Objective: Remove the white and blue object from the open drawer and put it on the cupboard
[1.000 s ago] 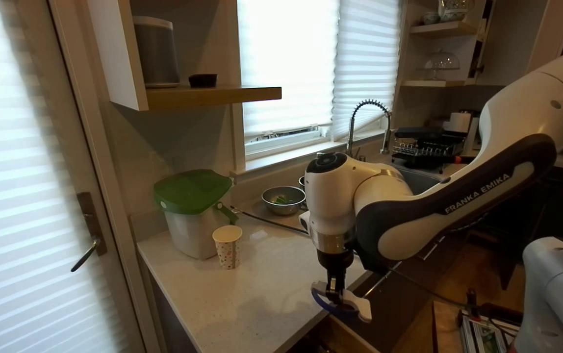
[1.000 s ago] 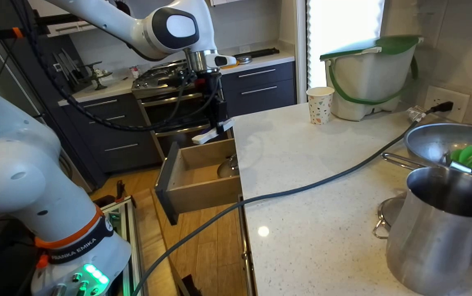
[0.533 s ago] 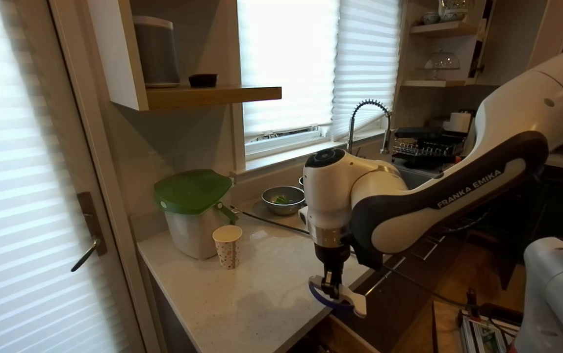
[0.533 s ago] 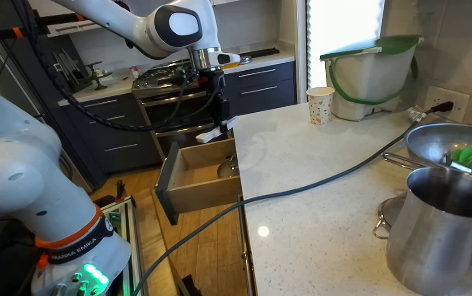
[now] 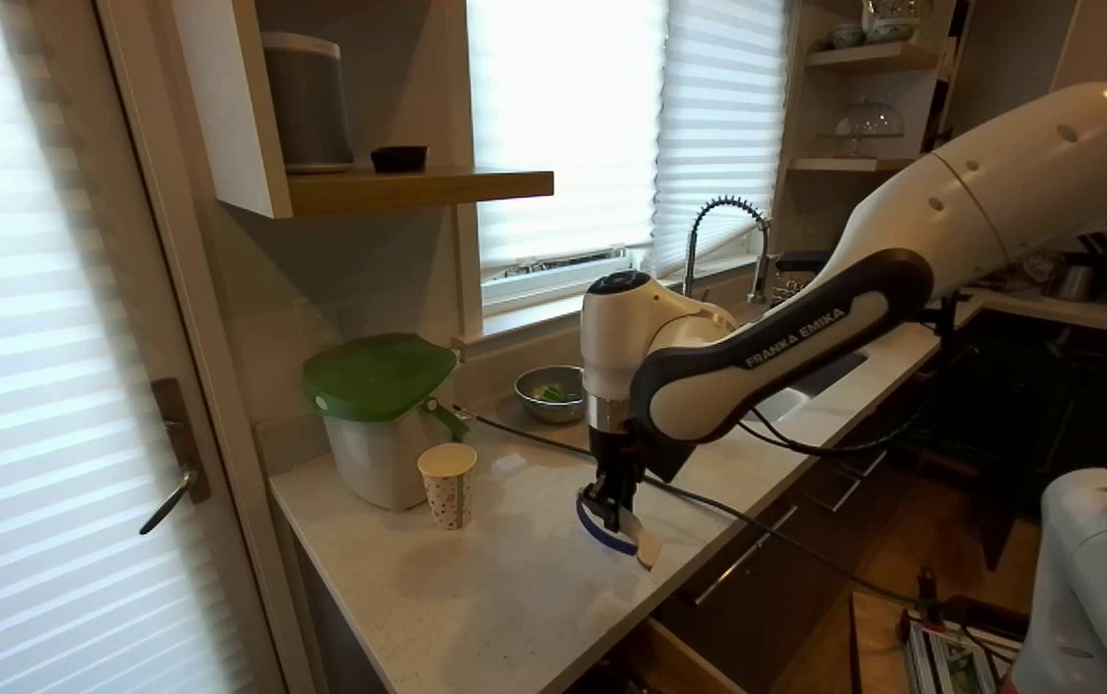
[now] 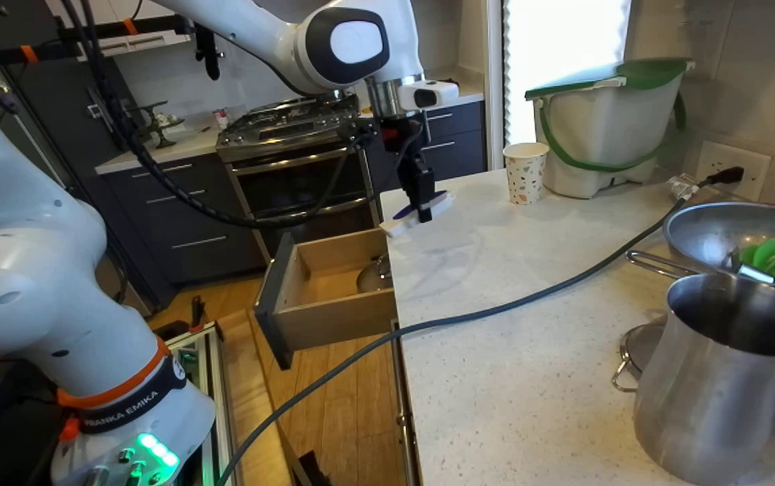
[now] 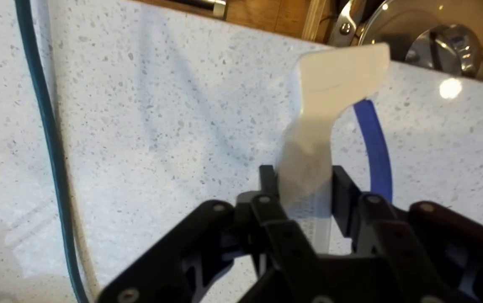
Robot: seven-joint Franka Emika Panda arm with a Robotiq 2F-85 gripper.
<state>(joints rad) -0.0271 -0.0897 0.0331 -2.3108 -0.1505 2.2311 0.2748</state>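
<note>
Filling the pincer (image 7: 304, 185): white-blue object (image 7: 315, 122)

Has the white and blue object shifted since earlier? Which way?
Yes. In both exterior views the white and blue object has moved toward the patterned cup, away from the open drawer.

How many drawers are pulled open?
1: the open drawer, sticking out just below the pale top of the cupboard. Another could be hidden from view.

in the wrist view, white and blue object (image 7: 314, 122) partly hidden by gripper (image 7: 304, 181), lid (image 7: 439, 29) cut off at top
</note>
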